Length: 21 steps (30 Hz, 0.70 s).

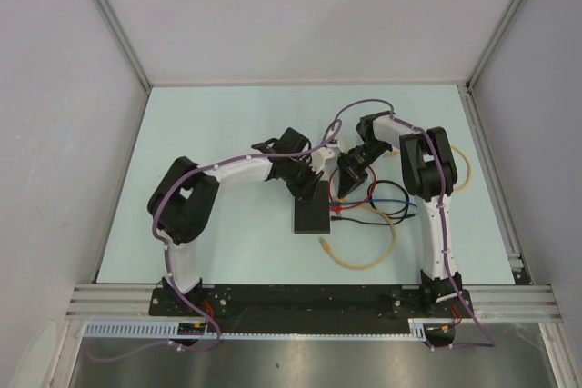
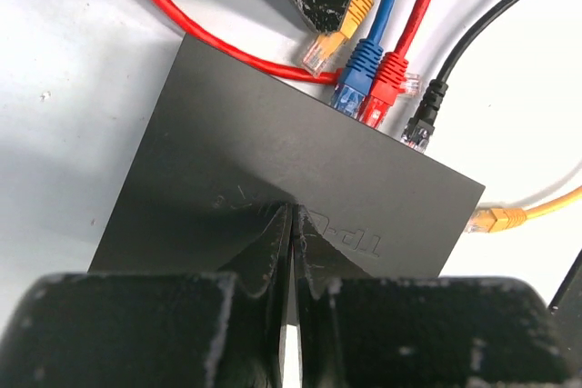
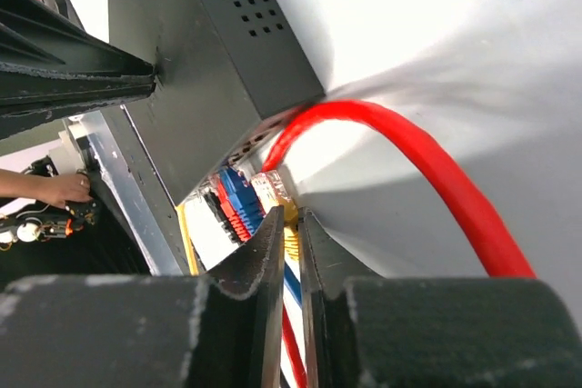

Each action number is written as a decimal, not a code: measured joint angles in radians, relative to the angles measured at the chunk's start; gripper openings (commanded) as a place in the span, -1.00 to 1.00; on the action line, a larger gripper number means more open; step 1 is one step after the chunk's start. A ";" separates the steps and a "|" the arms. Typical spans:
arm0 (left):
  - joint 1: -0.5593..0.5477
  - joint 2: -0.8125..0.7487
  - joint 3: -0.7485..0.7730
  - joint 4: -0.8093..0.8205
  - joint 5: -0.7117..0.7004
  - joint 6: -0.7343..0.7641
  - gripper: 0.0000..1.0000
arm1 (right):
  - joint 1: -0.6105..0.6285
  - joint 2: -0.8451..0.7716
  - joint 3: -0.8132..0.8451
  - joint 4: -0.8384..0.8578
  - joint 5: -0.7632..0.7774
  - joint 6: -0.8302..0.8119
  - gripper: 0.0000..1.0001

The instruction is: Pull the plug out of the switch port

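The switch (image 2: 245, 161) is a flat black box lying on the table (image 1: 227, 134), also seen at mid table as the switch (image 1: 312, 216). My left gripper (image 2: 293, 209) is shut, its tips pressing down on the switch's top. Blue (image 2: 357, 70), red (image 2: 386, 84) and black (image 2: 426, 117) plugs sit in the socket row. My right gripper (image 3: 289, 215) is shut on a yellow plug (image 3: 291, 238). That yellow plug (image 2: 323, 50) shows its clear tip just off the socket edge, beside the blue one. In the top view the right gripper (image 1: 348, 186) is right beside the left gripper (image 1: 307, 190).
A red cable (image 3: 409, 165) curves round the switch's corner on the table. A second yellow plug (image 2: 496, 220) lies loose just in front of the switch, its cable looping (image 1: 364, 263) toward the front. Grey walls and aluminium rails (image 1: 491, 179) enclose the table.
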 measured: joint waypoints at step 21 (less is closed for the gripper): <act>-0.013 -0.019 -0.029 0.037 -0.016 0.028 -0.82 | -0.078 -0.085 -0.008 0.048 -0.004 0.005 -0.24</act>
